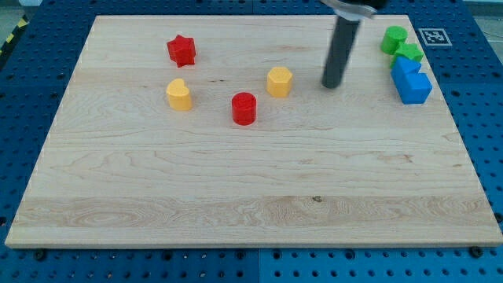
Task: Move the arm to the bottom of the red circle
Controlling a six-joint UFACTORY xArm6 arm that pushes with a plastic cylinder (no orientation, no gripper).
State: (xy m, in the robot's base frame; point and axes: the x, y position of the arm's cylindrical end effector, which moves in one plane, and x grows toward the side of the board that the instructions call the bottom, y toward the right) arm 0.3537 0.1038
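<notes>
The red circle (pixel 244 108) is a short red cylinder standing a little left of the board's middle, in the upper half. My tip (pixel 332 85) rests on the board well to the right of it and slightly higher in the view. The yellow hexagon (pixel 279 81) lies between my tip and the red circle, just left of the tip. The tip touches no block.
A red star (pixel 181 50) sits at the upper left and a yellow heart-like block (pixel 179 94) below it. At the upper right edge stand two green blocks (pixel 394 38) (pixel 409 53) and two blue blocks (pixel 405 69) (pixel 415 86). The wooden board (pixel 251 189) lies on a blue pegboard.
</notes>
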